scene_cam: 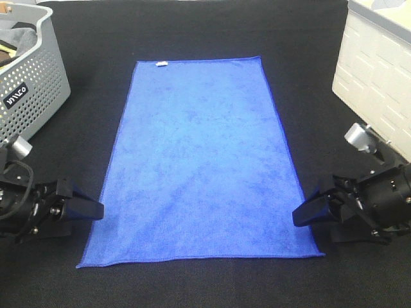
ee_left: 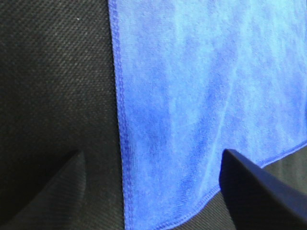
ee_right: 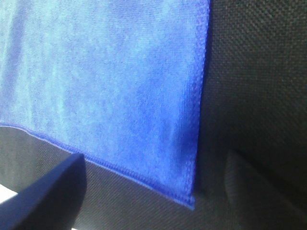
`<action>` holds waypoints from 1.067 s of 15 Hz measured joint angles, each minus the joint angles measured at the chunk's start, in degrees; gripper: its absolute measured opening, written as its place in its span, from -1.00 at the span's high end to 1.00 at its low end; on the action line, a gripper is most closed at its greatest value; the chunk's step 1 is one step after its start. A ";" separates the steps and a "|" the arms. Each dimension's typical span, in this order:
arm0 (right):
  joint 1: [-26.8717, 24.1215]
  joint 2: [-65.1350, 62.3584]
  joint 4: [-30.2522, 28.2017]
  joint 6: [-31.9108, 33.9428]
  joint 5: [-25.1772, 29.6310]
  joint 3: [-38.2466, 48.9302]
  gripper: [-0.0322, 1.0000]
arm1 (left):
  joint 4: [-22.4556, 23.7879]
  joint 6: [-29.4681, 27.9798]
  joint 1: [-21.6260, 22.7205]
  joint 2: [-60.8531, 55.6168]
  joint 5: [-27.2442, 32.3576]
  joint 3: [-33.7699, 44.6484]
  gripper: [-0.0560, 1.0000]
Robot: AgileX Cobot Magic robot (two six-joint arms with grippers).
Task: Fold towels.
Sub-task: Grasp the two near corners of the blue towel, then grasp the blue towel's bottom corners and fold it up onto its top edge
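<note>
Towel (scene_cam: 202, 160) lies spread flat on the black table (scene_cam: 192, 25), with two open grippers at its near corners

High camera: one blue towel, one white label (scene_cam: 162, 63) on its far edge and one grey basket (scene_cam: 35, 83) beyond its far corner on the left arm's side. The left gripper (scene_cam: 95, 210) and right gripper (scene_cam: 302, 215), two in all, sit just outside the towel's near corners. Left wrist camera: jaws wide, the towel's side hem running between them. Right wrist camera: jaws wide, the towel's near corner between them. The fold looks best served if both pinch the hem only, lift together and carry it level to the label edge.
</note>
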 joint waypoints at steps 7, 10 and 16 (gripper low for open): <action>8.77 8.59 3.27 4.24 -0.46 -8.02 -0.41 | -2.35 2.18 -6.25 7.10 3.95 -4.64 -0.18; 8.77 8.82 3.15 4.47 -1.95 -8.02 -0.16 | -2.29 2.18 -6.42 7.33 2.01 -4.76 0.20; 8.77 9.05 1.66 8.77 -3.90 -8.02 0.94 | -0.86 0.23 -6.42 5.90 -0.34 -4.64 0.89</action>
